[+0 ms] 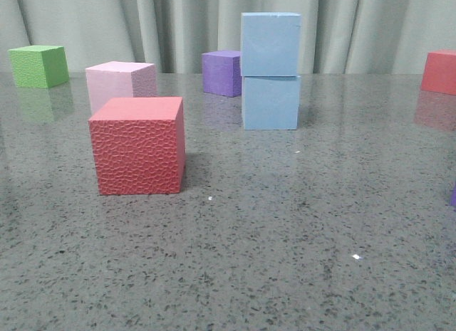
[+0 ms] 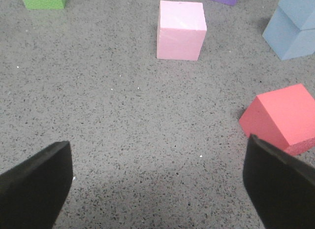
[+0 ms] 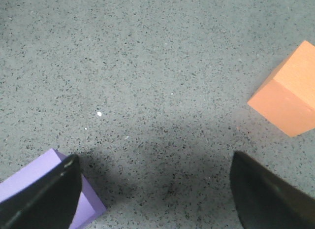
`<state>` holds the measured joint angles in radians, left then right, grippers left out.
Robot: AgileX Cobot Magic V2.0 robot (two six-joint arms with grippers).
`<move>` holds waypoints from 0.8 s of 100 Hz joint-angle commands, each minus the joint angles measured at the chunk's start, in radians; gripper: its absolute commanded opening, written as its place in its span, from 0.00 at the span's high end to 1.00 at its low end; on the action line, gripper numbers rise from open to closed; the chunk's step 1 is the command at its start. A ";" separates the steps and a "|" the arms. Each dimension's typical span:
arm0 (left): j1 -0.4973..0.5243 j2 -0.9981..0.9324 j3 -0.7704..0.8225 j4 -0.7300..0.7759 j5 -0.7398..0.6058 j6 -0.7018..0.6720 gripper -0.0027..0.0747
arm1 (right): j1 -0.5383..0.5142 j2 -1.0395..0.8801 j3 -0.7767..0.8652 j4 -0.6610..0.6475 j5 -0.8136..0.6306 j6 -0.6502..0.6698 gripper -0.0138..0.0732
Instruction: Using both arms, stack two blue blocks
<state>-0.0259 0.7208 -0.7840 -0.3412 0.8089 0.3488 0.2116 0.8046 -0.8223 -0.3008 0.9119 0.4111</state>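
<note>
Blue blocks (image 1: 270, 71) standing stacked; left gripper (image 2: 157, 184), right gripper (image 3: 155, 192) hovering spread, empty; task appearing complete, nothing remaining.

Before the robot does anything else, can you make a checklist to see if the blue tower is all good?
1. Top blue block sits on bottom blue block: ok.
2. Edges lined up squarely: ok.
3. Left gripper empty, fingers apart: ok.
4. Right gripper empty, fingers apart: ok.
5. Purple cube touching the tower: no.
6. Red cube clear of the tower: ok.
</note>
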 commanded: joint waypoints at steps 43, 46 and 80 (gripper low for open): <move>0.002 -0.003 -0.020 -0.028 -0.060 -0.011 0.40 | -0.007 -0.009 -0.024 -0.034 -0.043 -0.007 0.43; 0.002 -0.003 -0.020 -0.028 -0.060 -0.011 0.46 | -0.007 -0.009 -0.024 -0.034 -0.043 -0.007 0.49; 0.002 -0.003 -0.020 -0.028 -0.060 -0.011 0.99 | -0.007 -0.009 -0.024 -0.034 -0.046 -0.007 0.98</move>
<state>-0.0259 0.7208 -0.7764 -0.3412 0.8104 0.3472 0.2116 0.8046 -0.8223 -0.3008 0.9119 0.4111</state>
